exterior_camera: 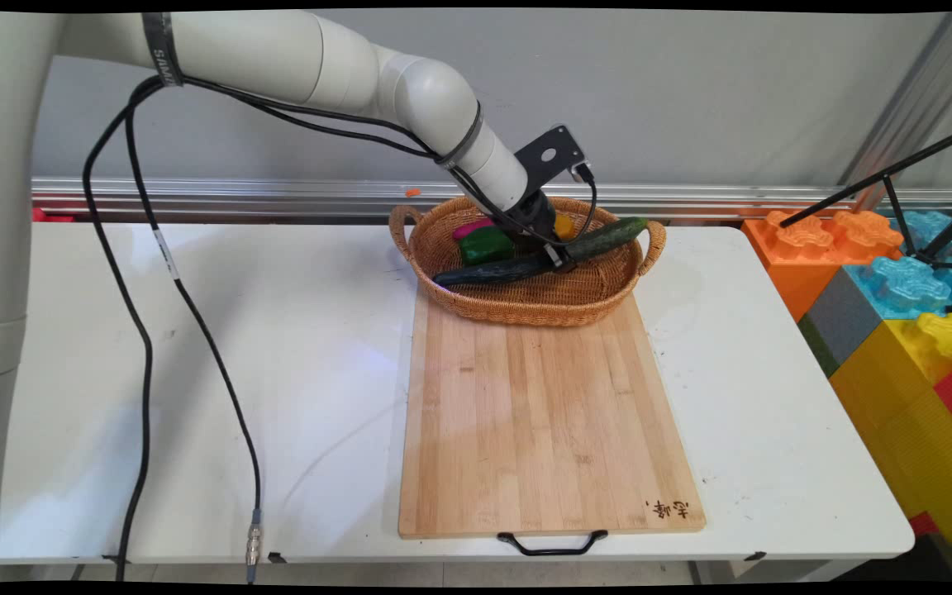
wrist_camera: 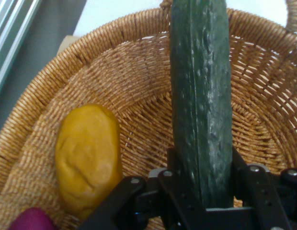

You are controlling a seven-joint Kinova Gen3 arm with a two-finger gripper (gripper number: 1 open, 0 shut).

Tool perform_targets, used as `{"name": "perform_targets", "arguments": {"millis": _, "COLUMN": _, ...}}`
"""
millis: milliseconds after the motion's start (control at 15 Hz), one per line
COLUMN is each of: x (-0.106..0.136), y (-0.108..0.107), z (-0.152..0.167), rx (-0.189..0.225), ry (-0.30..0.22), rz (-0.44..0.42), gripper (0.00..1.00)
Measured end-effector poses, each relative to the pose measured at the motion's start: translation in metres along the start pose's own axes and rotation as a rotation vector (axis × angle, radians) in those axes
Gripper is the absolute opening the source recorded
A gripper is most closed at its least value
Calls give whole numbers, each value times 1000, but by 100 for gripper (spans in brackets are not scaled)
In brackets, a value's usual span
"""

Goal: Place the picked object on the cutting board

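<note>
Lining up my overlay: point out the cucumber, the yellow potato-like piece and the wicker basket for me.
cucumber (wrist_camera: 201, 105), hand view, middle of its dark green body between the fingers.
yellow potato-like piece (wrist_camera: 88, 158), hand view, centre of its rounded top.
wicker basket (exterior_camera: 525, 312), main view, near woven wall above the board.

White table (exterior_camera: 319, 347), bamboo cutting board (exterior_camera: 542, 421), coloured foam blocks (exterior_camera: 906, 330) at right

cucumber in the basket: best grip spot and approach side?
Mid-length, from above, fingers across its narrow width. The cucumber is long, lying diagonally across the basket, one end up on the rim, so its middle balances best and is clear of the wicker walls. The gripper is already shut on it about there. The yellow potato-like piece lies apart.
</note>
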Motion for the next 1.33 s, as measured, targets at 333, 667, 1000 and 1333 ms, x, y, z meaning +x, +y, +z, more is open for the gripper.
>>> {"name": "perform_targets", "arguments": {"millis": 333, "x": 22, "y": 18, "z": -29, "rx": 62, "ry": 55, "rz": 72, "gripper": 0}}
{"name": "perform_targets", "arguments": {"millis": 667, "x": 50, "y": 36, "z": -73, "rx": 134, "ry": 97, "rz": 139, "gripper": 0}}
{"name": "perform_targets", "arguments": {"millis": 1000, "x": 74, "y": 72, "z": -118, "rx": 132, "ry": 124, "rz": 178, "gripper": 0}}
{"name": "perform_targets", "arguments": {"millis": 1333, "x": 58, "y": 127, "z": -136, "rx": -21, "ry": 56, "rz": 165, "gripper": 0}}
